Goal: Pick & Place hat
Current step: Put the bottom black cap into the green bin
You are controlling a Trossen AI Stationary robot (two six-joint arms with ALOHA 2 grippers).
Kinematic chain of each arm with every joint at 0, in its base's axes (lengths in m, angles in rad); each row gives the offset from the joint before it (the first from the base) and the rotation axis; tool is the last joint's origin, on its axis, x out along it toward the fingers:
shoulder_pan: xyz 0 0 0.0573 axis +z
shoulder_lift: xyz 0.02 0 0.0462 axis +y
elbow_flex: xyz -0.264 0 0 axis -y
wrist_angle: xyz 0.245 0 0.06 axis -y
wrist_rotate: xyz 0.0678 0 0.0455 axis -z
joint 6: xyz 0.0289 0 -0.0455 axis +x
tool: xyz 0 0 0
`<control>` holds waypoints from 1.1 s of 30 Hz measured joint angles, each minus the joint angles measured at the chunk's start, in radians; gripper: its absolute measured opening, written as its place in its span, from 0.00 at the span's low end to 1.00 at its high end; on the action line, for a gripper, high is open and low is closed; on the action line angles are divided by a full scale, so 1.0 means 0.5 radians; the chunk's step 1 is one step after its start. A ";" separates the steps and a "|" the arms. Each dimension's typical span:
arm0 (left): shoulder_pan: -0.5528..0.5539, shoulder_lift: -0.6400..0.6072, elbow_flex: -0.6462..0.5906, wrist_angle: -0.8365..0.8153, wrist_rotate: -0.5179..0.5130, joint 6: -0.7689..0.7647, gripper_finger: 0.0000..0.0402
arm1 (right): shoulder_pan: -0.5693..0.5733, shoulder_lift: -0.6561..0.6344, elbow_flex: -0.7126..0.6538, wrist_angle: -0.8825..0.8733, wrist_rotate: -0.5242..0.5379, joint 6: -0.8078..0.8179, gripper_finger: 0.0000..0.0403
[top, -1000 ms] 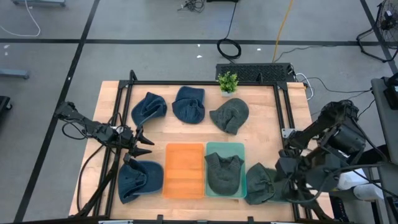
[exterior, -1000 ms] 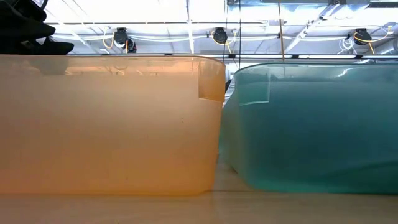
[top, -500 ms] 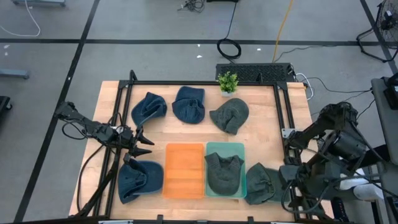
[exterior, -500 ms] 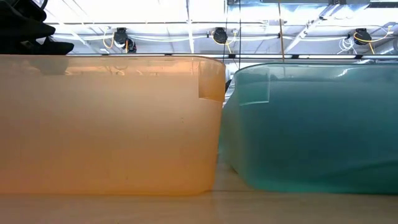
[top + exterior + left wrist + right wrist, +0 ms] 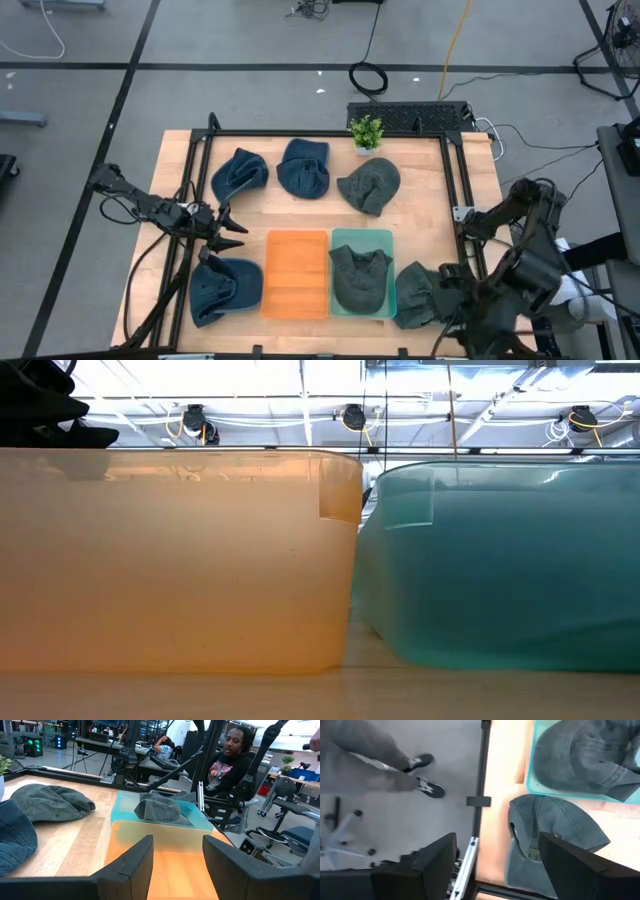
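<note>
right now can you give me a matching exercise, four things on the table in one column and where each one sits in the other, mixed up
Things:
1. orange bin
2. small green plant
3. grey hat in bin
4. blue hat by left gripper

Places:
A. far edge of the table
B. inside the teal bin
C. near left corner of the table
D. empty, beside the teal bin

Pairs: 1-D, 2-A, 3-B, 4-C
</note>
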 joint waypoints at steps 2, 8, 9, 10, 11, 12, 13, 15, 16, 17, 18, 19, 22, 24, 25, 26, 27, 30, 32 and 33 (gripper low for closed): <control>0.000 0.000 0.000 -0.001 0.000 0.000 0.45 | -0.001 0.036 -0.035 0.011 0.001 -0.059 0.66; 0.000 0.000 0.000 -0.001 0.000 0.000 0.45 | -0.008 0.111 -0.150 0.065 0.002 -0.154 0.66; 0.001 0.000 0.000 0.000 0.000 0.000 0.45 | -0.008 0.120 -0.175 0.074 0.004 -0.155 0.66; 0.000 0.000 0.000 -0.001 0.000 0.000 0.45 | -0.008 0.127 -0.201 0.087 0.005 -0.155 0.66; 0.000 0.001 0.000 -0.001 0.000 0.000 0.45 | -0.008 0.128 -0.232 0.109 0.006 -0.155 0.66; 0.001 0.000 0.000 -0.001 0.000 0.000 0.45 | -0.008 0.128 -0.268 0.143 0.007 -0.153 0.66; 0.001 0.000 0.000 0.000 0.000 0.000 0.45 | -0.008 0.128 -0.305 0.178 0.008 -0.137 0.66; 0.000 0.001 0.000 -0.001 0.000 0.000 0.45 | -0.008 0.129 -0.375 0.247 0.009 -0.100 0.66; 0.000 0.000 0.000 0.000 0.000 0.000 0.45 | -0.008 0.129 -0.407 0.288 0.009 -0.077 0.66; 0.001 0.000 0.000 -0.001 0.000 -0.001 0.45 | -0.009 0.128 -0.441 0.331 0.008 -0.052 0.66; 0.001 0.000 0.000 -0.001 0.000 0.000 0.45 | -0.013 0.128 -0.474 0.374 0.006 -0.033 0.66; 0.000 0.000 0.000 0.000 0.000 0.000 0.45 | -0.020 0.128 -0.506 0.419 0.002 -0.023 0.66; 0.000 0.001 0.000 0.000 0.000 0.000 0.45 | -0.023 0.128 -0.610 0.546 0.001 0.021 0.66; 0.000 0.001 0.000 -0.001 0.000 0.000 0.45 | -0.023 0.128 -0.673 0.605 -0.001 0.010 0.66; 0.000 0.000 0.000 0.000 0.000 0.000 0.45 | -0.023 0.128 -0.705 0.628 -0.003 0.007 0.66; 0.001 0.000 0.000 0.000 0.000 0.000 0.45 | -0.022 0.128 -0.735 0.635 -0.003 0.005 0.66; 0.000 0.000 0.000 -0.001 0.000 0.000 0.45 | -0.021 0.128 -0.759 0.632 -0.005 0.004 0.66; 0.000 0.000 0.000 0.000 0.000 0.000 0.45 | -0.022 0.127 -0.836 0.632 -0.049 -0.023 0.66; 0.001 0.000 0.000 0.000 0.000 0.000 0.45 | -0.022 0.128 -0.886 0.630 -0.103 -0.037 0.66; 0.001 0.000 0.000 -0.001 0.000 0.000 0.45 | -0.013 0.128 -0.907 0.630 -0.129 -0.037 0.66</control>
